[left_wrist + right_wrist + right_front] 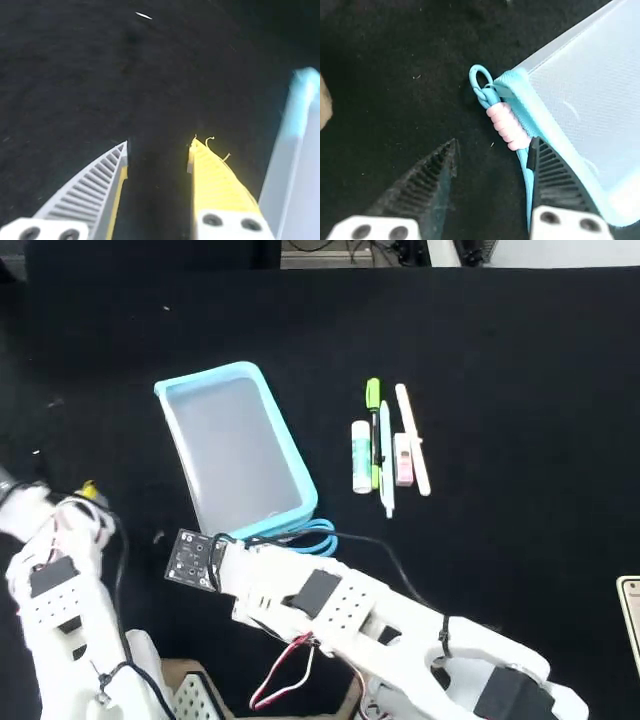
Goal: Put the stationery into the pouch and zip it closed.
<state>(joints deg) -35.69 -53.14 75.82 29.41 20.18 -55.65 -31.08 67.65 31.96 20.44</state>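
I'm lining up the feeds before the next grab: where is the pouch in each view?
High view: pouch lies left of centre, tilted, left of the pens.
Left wrist view: pouch is a pale strip beside the left end effector.
Right wrist view: pouch corner with pink beads, just ahead of the right end effector.
Shared landmark: the pouch's blue rim on the black table.

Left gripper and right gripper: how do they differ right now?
The left gripper has one white and one yellow finger; the right gripper has black ones. The left hangs over bare cloth; the right sits at a corner of the pouch, by its pink beaded pull. Both are open and empty.
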